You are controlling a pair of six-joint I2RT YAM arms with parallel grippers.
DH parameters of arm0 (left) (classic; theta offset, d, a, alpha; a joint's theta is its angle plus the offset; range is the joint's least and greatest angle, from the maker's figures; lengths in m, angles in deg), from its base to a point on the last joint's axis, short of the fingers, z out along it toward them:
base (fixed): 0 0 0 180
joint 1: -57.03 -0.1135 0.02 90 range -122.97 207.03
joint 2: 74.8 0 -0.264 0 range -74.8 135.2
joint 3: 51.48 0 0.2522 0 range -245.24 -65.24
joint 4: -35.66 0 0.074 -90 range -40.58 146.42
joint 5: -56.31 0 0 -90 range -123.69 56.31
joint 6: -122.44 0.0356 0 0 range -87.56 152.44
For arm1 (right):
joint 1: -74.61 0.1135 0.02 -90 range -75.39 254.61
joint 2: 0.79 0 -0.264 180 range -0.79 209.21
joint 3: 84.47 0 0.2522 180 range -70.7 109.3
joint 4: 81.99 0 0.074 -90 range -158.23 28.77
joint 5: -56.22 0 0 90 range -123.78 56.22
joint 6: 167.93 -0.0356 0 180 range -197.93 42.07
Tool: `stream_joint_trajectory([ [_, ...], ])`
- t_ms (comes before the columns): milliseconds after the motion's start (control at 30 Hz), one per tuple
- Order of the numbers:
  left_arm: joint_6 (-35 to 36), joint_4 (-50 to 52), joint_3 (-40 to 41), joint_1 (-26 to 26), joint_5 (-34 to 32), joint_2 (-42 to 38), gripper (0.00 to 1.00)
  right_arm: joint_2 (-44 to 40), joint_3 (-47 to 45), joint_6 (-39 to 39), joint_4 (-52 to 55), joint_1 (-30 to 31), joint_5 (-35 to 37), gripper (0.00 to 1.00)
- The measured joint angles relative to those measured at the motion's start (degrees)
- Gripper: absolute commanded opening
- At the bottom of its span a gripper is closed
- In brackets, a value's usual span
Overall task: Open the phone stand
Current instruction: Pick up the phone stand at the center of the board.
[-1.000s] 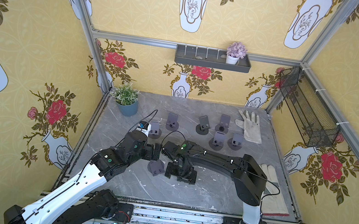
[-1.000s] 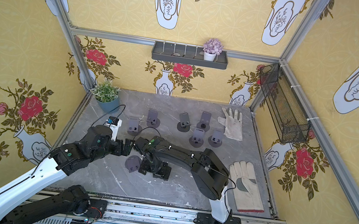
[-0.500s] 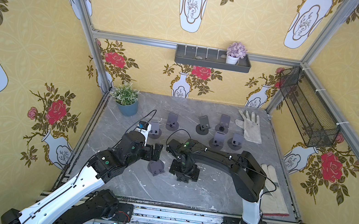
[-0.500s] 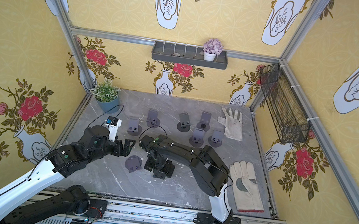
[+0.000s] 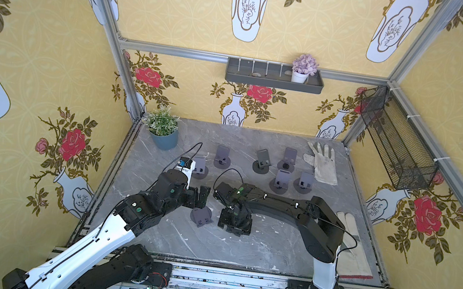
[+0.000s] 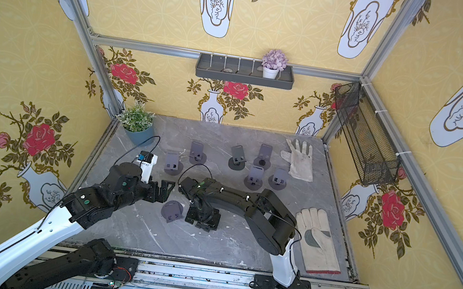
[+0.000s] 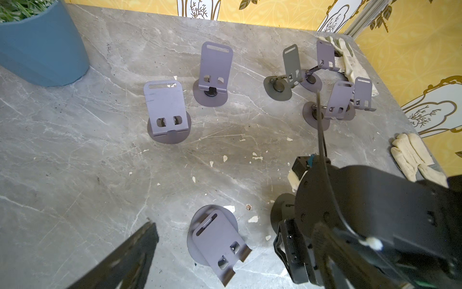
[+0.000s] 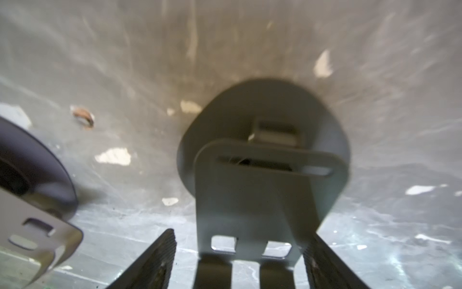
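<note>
Phone stand (image 8: 262,190) being worked on sits on the grey table (image 5: 239,252) at the lower centre of both top views, hidden there beneath the right gripper (image 8: 242,236). In the right wrist view its slotted plate lies over the round base, and blur hides whether it is flat or slightly raised, so I judge the opening barely begun. That gripper's fingers (image 8: 160,255) straddle the plate's lower end, spread, with a clear gap on one side and the other finger close to the edge, so you are not pinching anything yet. Your left gripper (image 5: 202,197) is spread wide and empty, hovering near a second folded stand (image 5: 201,217) just left of the first. Six stands (image 5: 280,182) across the table's upper middle have their plates raised, so two look left to do. As for containers, the blue pot (image 5: 163,141) at the table's upper left holds a green plant (image 5: 162,121). The wall shelf (image 5: 234,75) carries a white pot of purple flowers (image 5: 303,69), and the wire basket (image 5: 395,145) on the right wall shows nothing I can make out.
</note>
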Motion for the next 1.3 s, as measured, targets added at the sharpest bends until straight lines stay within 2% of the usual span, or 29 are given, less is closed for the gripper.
stream_joint_trajectory([
  [167, 0.00, -0.02, 0.00, 0.00, 0.02, -0.04, 0.99, -0.33, -2.47, 0.00, -0.90, -0.07, -0.11, 0.69],
  [467, 0.00, -0.04, 0.15, 0.00, 0.02, -0.07, 0.99, -0.63, -2.73, 0.04, -1.29, -0.07, -0.11, 0.68],
  [833, 0.00, -0.04, 0.26, 0.00, 0.02, -0.15, 0.99, -1.22, -3.17, 0.52, -1.05, -0.33, 0.13, 0.44],
  [1100, -0.59, -3.69, 1.57, 0.00, 2.45, 2.05, 0.99, -6.99, -4.00, 3.93, -0.24, -0.42, 1.77, 0.42],
  [1300, -3.17, -10.43, 4.15, -0.04, 8.00, 5.77, 0.99, -12.68, -6.23, 7.13, -0.31, -0.76, 3.54, 0.41],
])
